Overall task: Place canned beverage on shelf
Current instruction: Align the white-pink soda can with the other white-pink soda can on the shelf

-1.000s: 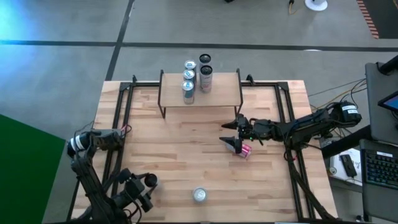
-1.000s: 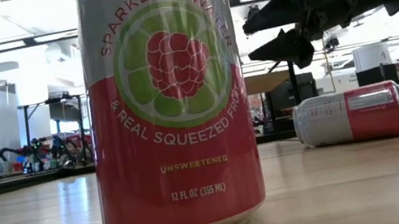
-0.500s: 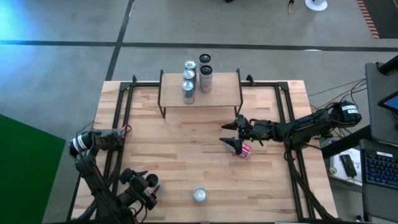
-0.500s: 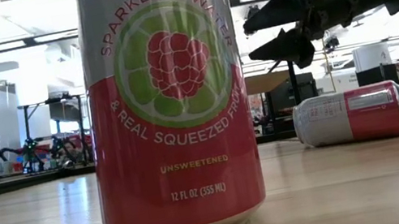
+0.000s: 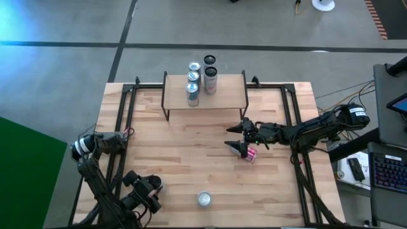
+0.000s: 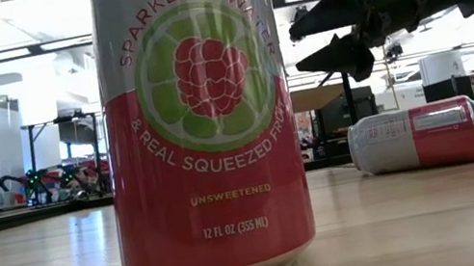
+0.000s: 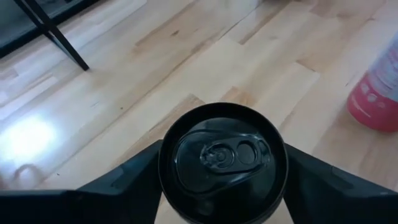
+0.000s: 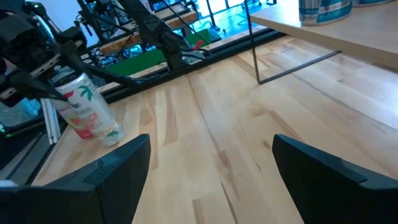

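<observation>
Left gripper [image 7: 221, 186] clamps a black-topped can [image 7: 222, 155]; right gripper [image 5: 241, 138] spread wide, holding nothing.

The left fingers press both sides of the round, matte-black lid with its pull tab. A pink-and-silver can [image 5: 251, 154] lies on its side just under the right gripper's lower fingertip. Beyond the right gripper stands the shelf [image 5: 222, 95], a pale wood plank on thin black wire legs, carrying five upright cans [image 5: 201, 79]. Another pink can [image 5: 203, 200] stands near the left gripper.
</observation>
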You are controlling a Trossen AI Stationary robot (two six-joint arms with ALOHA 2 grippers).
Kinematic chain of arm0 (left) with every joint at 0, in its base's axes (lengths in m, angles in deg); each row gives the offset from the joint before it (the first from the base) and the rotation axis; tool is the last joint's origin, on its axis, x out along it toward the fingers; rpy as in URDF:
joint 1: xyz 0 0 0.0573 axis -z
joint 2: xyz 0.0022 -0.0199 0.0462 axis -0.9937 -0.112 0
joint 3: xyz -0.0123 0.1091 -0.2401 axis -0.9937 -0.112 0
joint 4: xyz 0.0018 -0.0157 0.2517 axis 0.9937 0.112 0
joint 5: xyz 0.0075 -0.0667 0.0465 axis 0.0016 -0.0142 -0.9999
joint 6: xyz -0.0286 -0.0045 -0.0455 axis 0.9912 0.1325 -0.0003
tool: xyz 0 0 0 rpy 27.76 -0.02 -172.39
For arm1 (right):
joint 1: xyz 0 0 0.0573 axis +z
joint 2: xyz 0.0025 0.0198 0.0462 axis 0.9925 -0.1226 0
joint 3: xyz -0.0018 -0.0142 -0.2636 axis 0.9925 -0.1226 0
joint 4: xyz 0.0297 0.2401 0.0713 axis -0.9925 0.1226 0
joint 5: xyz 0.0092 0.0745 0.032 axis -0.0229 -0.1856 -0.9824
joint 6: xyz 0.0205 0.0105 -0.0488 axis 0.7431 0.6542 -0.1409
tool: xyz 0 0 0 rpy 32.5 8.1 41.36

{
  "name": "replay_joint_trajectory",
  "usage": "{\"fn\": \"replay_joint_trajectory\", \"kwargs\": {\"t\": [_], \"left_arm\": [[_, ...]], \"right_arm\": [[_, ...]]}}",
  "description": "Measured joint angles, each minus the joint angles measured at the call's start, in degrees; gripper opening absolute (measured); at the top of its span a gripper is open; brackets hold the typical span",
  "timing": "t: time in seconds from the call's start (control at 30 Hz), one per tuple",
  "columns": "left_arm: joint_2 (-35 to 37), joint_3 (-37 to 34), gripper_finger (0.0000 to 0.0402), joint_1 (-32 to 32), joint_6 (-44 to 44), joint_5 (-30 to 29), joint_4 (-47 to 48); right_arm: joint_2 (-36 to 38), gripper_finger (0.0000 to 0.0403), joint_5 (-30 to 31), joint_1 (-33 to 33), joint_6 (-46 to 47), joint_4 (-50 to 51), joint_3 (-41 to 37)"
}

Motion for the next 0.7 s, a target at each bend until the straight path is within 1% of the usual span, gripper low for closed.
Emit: {"fn": "replay_joint_trajectory", "kwargs": {"t": [0.13,0.3,0.4,0.47,0.57,0.7], "left_arm": [[0.2,-0.02,0.0247,-1.06,-1.2,-0.28,2.14],[2.65,0.05,0.0272,-4.64,-10.53,-1.02,2.65],[5.91,0.09,0.0271,-7.58,-16.24,-4.79,2.0],[8.56,0.09,0.0266,-9.55,-21.44,-7.26,0.54],[12.74,0.09,0.0261,-12.55,-30.58,-10.2,-4.27],[16.97,0.11,0.0261,-16.52,-47.34,-11.12,-15.14]], "right_arm": [[0.0,0.0325,-0.18,0.88,0.03,-0.01,0.0],[0.0,0.0325,-4.32,2.57,-0.99,-0.24,0.26],[0.02,0.0325,-4.75,4.2,-2.07,-0.45,0.99],[0.02,0.0325,-4.82,5.4,-3.39,-0.4,1.61],[0.02,0.0325,-4.99,7.27,-4.83,-0.44,2.63],[0.02,0.0325,-4.97,9.42,-6.74,-0.43,3.78]]}}
